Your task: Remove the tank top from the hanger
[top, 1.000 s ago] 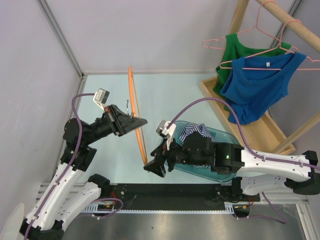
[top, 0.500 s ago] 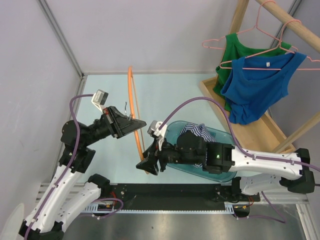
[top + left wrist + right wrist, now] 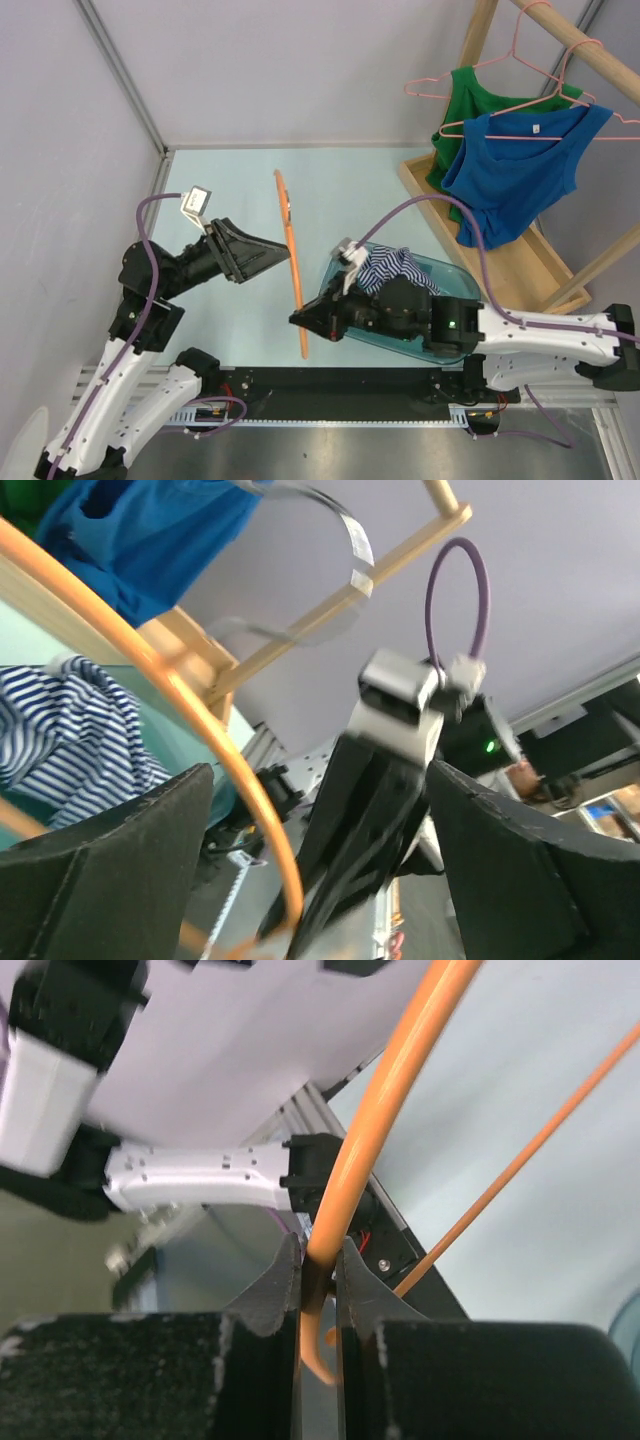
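A bare orange hanger (image 3: 291,243) stands tilted above the table, between the two arms. My right gripper (image 3: 303,318) is shut on its lower end, the orange bar (image 3: 375,1130) pinched between the fingers. My left gripper (image 3: 275,252) is open beside the hanger's middle, its jaws wide and touching nothing; in the left wrist view the hanger (image 3: 200,715) curves past the left finger. The blue-and-white striped tank top (image 3: 390,265) lies crumpled in a teal basin (image 3: 452,278), off the hanger.
A wooden rack (image 3: 505,255) stands at the back right. A blue tank top (image 3: 510,160) and a green one (image 3: 470,105) hang there on pink wire hangers. The basin sits just behind my right arm.
My left gripper has opened and let go of the orange hanger. My right gripper has shut on the hanger's lower end, and the hanger has swung to the right.
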Robot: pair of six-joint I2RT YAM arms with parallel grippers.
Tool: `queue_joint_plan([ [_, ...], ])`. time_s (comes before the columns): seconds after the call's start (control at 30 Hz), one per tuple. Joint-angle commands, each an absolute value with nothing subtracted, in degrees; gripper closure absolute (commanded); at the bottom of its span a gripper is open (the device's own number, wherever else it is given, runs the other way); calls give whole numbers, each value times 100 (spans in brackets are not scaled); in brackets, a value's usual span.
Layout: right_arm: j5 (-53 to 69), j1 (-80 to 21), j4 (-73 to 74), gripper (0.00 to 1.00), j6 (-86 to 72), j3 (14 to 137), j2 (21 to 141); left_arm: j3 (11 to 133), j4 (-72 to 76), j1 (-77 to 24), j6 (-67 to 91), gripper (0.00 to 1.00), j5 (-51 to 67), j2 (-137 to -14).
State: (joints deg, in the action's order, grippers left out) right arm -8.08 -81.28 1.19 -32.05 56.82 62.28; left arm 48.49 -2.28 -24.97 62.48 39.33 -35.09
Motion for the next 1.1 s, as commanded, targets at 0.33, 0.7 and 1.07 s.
queue_joint_plan([
  [0.33, -5448, -8587, 3821, 100, -7845, 5185, 4069, 5405, -2417, -2514, 3753, 5, 2716, -3225],
  [0.7, -6015, -7289, 4854, 100, -7948, 6300, 5185, 5555, -2470, -2514, 3726, 6, 2663, -3331],
  [1.07, -5720, -5660, 4105, 100, -5178, 7460, 5221, 5458, -2487, -2514, 3762, 6, 2733, -3278],
])
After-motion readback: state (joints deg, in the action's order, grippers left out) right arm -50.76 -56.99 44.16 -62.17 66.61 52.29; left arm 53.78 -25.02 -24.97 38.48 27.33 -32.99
